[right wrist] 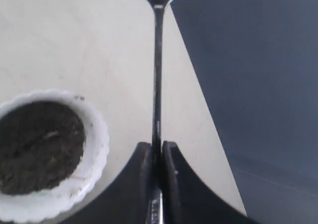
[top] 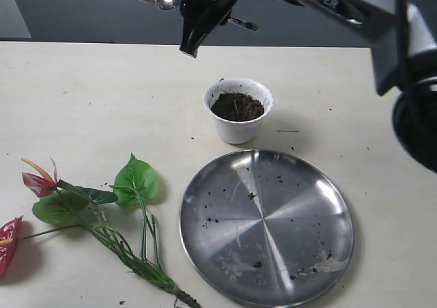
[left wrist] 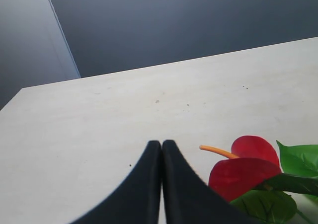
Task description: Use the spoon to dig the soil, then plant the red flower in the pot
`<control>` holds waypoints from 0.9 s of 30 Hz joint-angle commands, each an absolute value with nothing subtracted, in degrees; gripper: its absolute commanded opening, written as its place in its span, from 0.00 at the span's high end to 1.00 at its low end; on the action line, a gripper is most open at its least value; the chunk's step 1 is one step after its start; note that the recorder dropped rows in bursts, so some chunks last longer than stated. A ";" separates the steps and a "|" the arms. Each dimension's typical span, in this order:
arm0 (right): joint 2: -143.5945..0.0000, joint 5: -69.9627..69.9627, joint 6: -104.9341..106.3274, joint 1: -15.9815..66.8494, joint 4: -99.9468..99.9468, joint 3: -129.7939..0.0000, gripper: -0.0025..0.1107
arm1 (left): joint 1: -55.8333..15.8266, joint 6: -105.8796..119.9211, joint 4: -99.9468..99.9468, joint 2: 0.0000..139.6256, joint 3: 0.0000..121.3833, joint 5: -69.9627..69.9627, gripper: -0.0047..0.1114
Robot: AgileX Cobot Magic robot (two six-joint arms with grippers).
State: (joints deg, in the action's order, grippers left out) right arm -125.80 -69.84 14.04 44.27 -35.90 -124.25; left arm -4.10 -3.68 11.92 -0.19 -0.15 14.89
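The right wrist view shows the right gripper [right wrist: 157, 157] pinching the spoon [right wrist: 157, 75], beside the pot [right wrist: 47, 154] of soil [right wrist: 37, 144].

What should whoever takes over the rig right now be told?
Right gripper: shut on the slim silver metal spoon, held raised beyond the small white round pot.
Left gripper: shut, empty, beside the red flower.
Dark soil fills the pot; crumbs lie on the round steel plate.
The flower lies flat on the table, left of the plate.
Left: dig the soil, plant the flower.
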 commanded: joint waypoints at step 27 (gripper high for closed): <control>-113.58 -69.65 31.88 47.40 -61.49 -82.03 0.98 | -4.23 -3.90 11.63 0.00 0.00 14.50 0.95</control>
State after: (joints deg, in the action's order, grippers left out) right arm -112.71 -69.80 29.33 46.64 -60.50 -82.24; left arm -4.10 -3.68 11.92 -0.19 -0.15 14.89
